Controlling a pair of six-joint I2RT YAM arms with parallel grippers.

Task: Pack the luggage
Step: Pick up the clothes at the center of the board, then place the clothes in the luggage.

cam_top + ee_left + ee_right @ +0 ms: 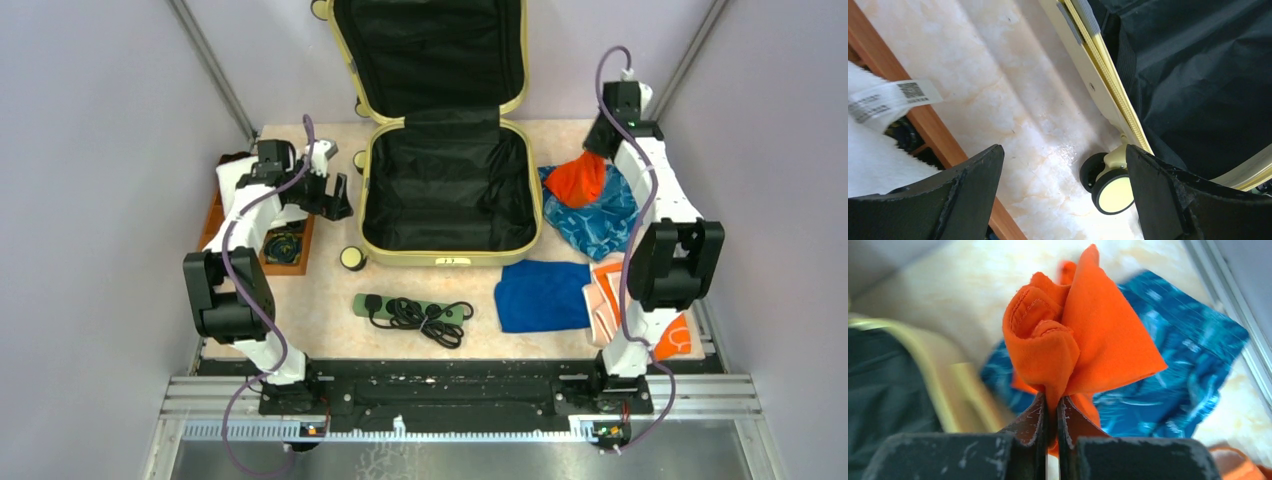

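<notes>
The luggage [400, 252] lies open in the middle at the back of the table, pale yellow with black lining, its lid [430, 50] standing up behind. My right gripper [598, 145] hangs just right of it, shut on an orange cloth [578, 180] lifted off a blue patterned cloth [600, 220]. In the right wrist view the jaws [1052, 405] pinch the orange cloth [1088, 340] above the blue cloth [1173, 365]. My left gripper [335, 195] is open and empty left of the luggage. Its wrist view shows the gripper [1063, 148] over bare table beside a wheel [1110, 192] and the rim [1098, 75].
A green power strip with a coiled black cable [410, 310] lies in front of the luggage. A folded blue cloth [542, 295] and orange-and-peach clothes [605, 300] lie at the front right. A wooden tray [215, 215] sits at the left, with a white labelled towel [868, 150].
</notes>
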